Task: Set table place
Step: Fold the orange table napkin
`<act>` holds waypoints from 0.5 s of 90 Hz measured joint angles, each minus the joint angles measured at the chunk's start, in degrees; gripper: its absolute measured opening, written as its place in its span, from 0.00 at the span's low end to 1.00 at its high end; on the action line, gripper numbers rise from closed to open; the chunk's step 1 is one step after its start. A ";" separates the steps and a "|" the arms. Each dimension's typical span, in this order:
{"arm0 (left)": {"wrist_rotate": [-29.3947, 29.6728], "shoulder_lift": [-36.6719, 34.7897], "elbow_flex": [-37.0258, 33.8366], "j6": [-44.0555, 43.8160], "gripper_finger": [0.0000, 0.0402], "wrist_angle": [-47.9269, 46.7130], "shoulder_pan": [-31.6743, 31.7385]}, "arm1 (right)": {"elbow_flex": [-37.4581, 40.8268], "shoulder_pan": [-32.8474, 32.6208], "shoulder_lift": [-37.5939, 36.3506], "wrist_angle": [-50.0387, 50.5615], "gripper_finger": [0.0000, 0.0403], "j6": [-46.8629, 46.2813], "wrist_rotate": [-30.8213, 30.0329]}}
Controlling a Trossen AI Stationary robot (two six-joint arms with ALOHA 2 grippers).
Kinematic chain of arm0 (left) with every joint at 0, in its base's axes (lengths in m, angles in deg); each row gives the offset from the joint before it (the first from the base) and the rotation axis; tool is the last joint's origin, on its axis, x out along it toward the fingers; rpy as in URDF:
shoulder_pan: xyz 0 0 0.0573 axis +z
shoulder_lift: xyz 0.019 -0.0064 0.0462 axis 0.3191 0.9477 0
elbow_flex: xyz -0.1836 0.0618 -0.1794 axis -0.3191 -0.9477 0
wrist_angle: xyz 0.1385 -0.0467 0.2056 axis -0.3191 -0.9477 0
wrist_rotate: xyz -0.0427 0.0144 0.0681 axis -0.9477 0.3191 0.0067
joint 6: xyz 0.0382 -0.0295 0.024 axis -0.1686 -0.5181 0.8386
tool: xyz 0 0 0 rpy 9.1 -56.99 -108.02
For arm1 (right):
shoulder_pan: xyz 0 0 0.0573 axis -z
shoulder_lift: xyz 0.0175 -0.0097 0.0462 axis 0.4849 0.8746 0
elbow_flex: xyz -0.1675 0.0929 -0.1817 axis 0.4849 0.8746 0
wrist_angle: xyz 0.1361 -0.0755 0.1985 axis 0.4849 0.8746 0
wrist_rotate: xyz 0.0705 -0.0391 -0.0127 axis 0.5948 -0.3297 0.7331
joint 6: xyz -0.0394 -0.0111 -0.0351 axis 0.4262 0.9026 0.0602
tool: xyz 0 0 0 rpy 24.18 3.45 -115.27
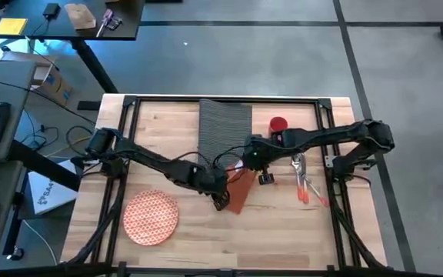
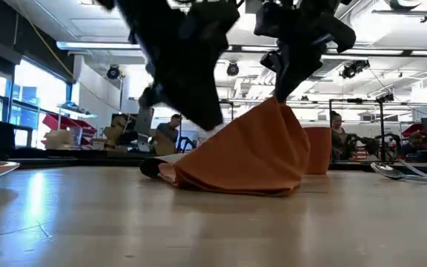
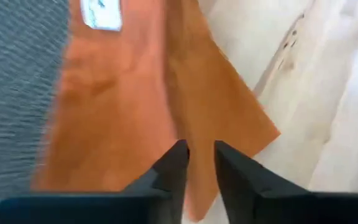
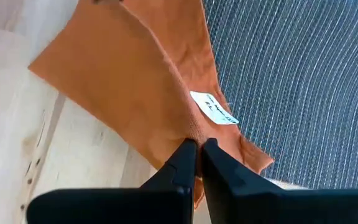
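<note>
Bright, even ceiling light fills the room in the low view, where long strip lamps (image 2: 110,46) glare white and a sheen lies on the near surface (image 2: 213,230), while the left wrist view smears with motion blur and the napkin (image 4: 135,81) stays sharp in the right wrist view.

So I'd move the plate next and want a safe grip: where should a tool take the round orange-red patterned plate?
Grip the round orange-red patterned plate at its rim, coming in low from the side. It lies flat on the light wooden table, so only the raised edge offers purchase. The near right side looks freest; both tools work at the orange cloth napkin.
</note>
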State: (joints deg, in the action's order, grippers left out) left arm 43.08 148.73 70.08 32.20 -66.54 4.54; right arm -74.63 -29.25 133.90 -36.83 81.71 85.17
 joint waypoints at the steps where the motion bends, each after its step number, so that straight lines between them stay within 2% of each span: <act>1: -0.18 0.14 -0.57 -0.31 0.25 0.92 -0.03 | 0.00 0.00 0.00 0.08 0.00 -0.10 0.01; 10: -1.29 0.81 -4.64 -3.54 0.31 6.90 -0.54 | 0.02 0.00 0.01 0.70 0.00 -0.35 0.23; 20: -1.13 1.10 -7.47 -7.16 0.32 7.48 -1.11 | 0.02 0.00 0.01 1.35 0.00 -0.35 0.63; 45: -0.71 3.57 -9.58 -6.30 0.19 16.47 -1.69 | 0.02 -0.04 0.02 2.75 0.00 -1.40 1.72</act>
State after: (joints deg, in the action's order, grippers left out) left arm 42.37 152.30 60.49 25.90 -50.08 2.84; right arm -74.61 -29.30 133.93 -34.09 80.31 86.90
